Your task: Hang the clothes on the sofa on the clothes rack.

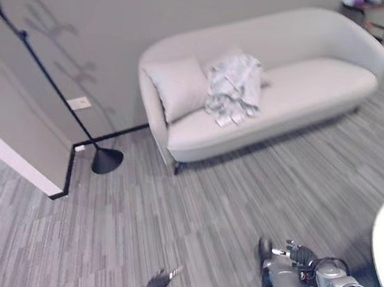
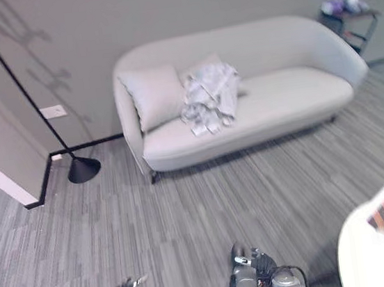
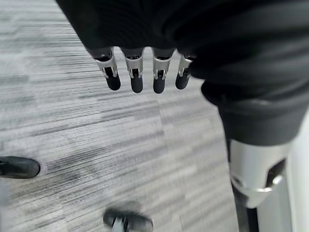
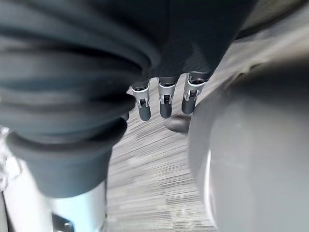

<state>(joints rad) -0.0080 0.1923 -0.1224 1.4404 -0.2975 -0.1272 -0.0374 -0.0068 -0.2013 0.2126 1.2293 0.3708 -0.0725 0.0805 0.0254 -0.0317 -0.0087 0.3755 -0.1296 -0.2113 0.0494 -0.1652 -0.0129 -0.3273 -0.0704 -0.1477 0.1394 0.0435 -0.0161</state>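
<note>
**Clothes not yet collected; both hands empty**

A grey striped carpet floor [image 1: 207, 211] is seen across the room, and a pale sofa [image 1: 312, 94] is set against the far wall. A slim black clothes rack [image 1: 51, 84] with a round base stands just beside the sofa's left end, in the corner by the wall. A square cushion [image 1: 179, 87] is propped at the left end of the sofa. The clothes [image 1: 233, 88], a crumpled light grey-white bundle, are draped over the seat and a second cushion beside the first, touching it. A white round worktop [image 2: 374, 254] with a printed sheet on it is seen at the lower right edge.

The left hand [image 3: 145, 77] is held high over the floor, its fingers straight and relaxed with nothing between them. The right hand [image 4: 165, 99] is likewise carried high, fingers extended and empty. Both hands are well apart from the sofa.

The task is judged to be at its start: nothing has been lifted, and no garment is seen on the rack. The sofa remains to be approached, the clothes grasped, carried to the rack and hung.
</note>
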